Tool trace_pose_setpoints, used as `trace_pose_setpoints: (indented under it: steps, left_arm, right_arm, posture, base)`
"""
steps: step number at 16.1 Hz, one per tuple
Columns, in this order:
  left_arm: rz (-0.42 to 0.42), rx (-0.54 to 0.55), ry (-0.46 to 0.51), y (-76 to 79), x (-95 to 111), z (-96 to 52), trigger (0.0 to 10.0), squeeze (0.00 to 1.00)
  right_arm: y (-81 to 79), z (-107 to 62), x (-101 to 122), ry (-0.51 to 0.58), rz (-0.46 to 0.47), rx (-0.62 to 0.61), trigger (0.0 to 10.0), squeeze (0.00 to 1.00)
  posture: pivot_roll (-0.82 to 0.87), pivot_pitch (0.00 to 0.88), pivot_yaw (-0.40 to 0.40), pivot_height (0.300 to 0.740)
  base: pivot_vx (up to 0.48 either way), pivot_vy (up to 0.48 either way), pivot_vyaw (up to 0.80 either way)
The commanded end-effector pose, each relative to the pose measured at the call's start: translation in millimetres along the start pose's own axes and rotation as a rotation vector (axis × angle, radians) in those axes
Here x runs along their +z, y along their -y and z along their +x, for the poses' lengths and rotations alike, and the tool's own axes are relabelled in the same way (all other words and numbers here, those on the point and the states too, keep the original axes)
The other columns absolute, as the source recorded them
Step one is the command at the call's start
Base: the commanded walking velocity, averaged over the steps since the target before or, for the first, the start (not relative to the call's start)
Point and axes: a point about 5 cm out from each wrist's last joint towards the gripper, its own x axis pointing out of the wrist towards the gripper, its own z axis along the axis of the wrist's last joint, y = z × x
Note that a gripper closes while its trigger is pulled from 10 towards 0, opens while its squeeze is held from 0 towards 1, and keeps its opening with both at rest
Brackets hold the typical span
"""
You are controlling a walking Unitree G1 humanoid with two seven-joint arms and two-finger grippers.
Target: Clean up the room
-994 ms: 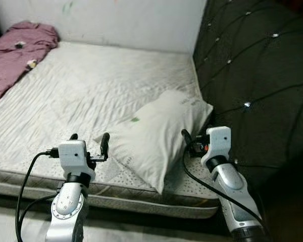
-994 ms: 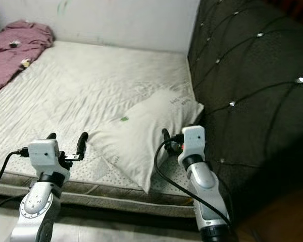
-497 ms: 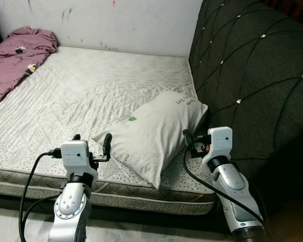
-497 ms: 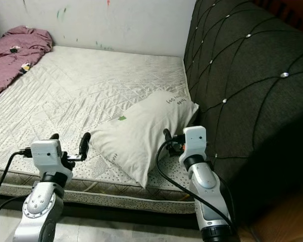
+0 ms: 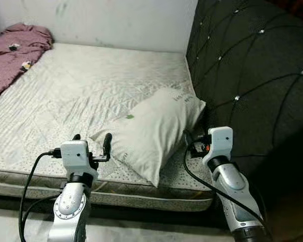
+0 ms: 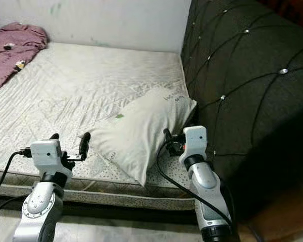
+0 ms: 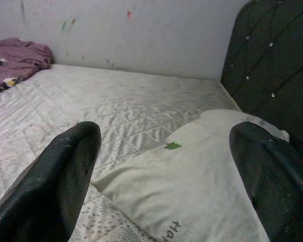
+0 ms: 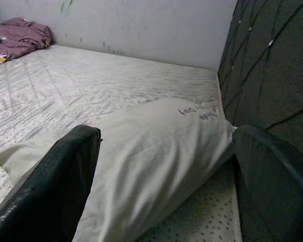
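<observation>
A white pillow (image 5: 152, 130) with a small green mark lies askew on the near right part of the mattress (image 5: 76, 85), one corner against the dark headboard (image 5: 252, 75). A crumpled pink blanket (image 5: 12, 53) lies at the far left of the bed. My left gripper (image 5: 91, 142) is held open just short of the pillow's near left corner, nothing between its fingers (image 7: 60, 176). My right gripper (image 8: 166, 133) is open too, at the pillow's right side near the headboard, holding nothing. Both stay apart from the pillow (image 8: 151, 146).
The tufted headboard rises along the right side of the bed. A pale wall (image 5: 116, 20) with faint paint marks closes off the far side. The mattress's front edge (image 5: 141, 194) runs just below my grippers, with floor beneath it.
The whole picture has shifted slightly as the camera moved. Both arms hold the same pose, and the pillow and blanket lie where they were.
</observation>
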Motion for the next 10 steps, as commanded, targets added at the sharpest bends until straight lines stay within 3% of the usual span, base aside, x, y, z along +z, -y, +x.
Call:
trace_pose_setpoints:
  steps: [1,10]
  left_arm:
    - [-0.003,-0.015,0.009,0.2,1.9,-0.5,10.0,0.00]
    - [-0.005,-0.020,0.009,0.2,1.9,-0.5,10.0,0.00]
  right_arm:
    - [3.9,0.2,2.4,0.006,0.002,-0.013,10.0,0.00]
    - [4.4,0.4,2.1,0.003,0.004,-0.017,10.0,0.00]
  posture:
    - [-0.06,0.000,-0.035,0.740]
    - [-0.07,0.000,-0.033,0.740]
  base:
    - [0.326,0.000,0.00]
    - [0.358,0.000,0.00]
